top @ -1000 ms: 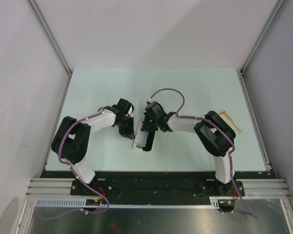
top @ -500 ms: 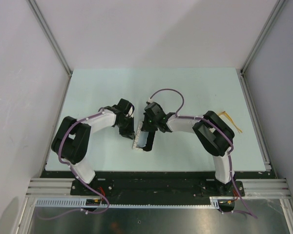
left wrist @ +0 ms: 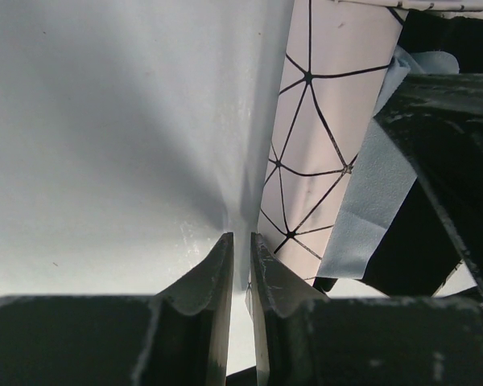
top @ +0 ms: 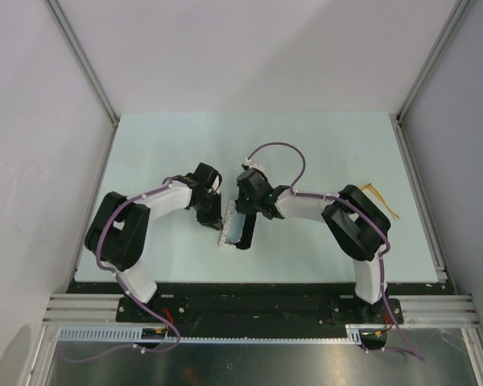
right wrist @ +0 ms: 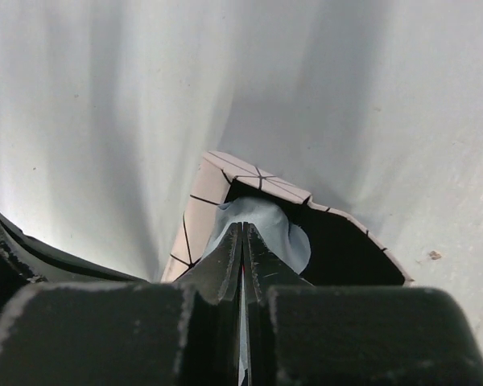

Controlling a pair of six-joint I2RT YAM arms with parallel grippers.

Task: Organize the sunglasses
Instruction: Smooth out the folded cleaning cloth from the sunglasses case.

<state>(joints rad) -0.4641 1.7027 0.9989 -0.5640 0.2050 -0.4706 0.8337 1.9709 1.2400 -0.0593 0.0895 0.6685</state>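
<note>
The sunglasses [top: 381, 199], thin and yellow-orange, lie by themselves near the table's right edge, far from both grippers. At the table's middle stands the white case [top: 229, 231] with black triangle lines, its dark mouth open. My left gripper [top: 212, 219] is shut on the case's thin wall [left wrist: 322, 121], which passes between its fingertips [left wrist: 242, 237]. My right gripper [right wrist: 243, 227] is shut on the blue-grey cloth [right wrist: 278, 229], and its tips sit in the mouth of the case [right wrist: 195, 217]. In the left wrist view the cloth [left wrist: 370, 193] hangs beside the right gripper's black finger [left wrist: 443, 161].
The pale table [top: 306, 145] is framed by metal rails, with a post [top: 435, 64] at the back right and another [top: 80, 56] at the back left. The two arms meet close together over the case.
The right wrist has shifted slightly back and up. The left arm, the case and the sunglasses have not moved.
</note>
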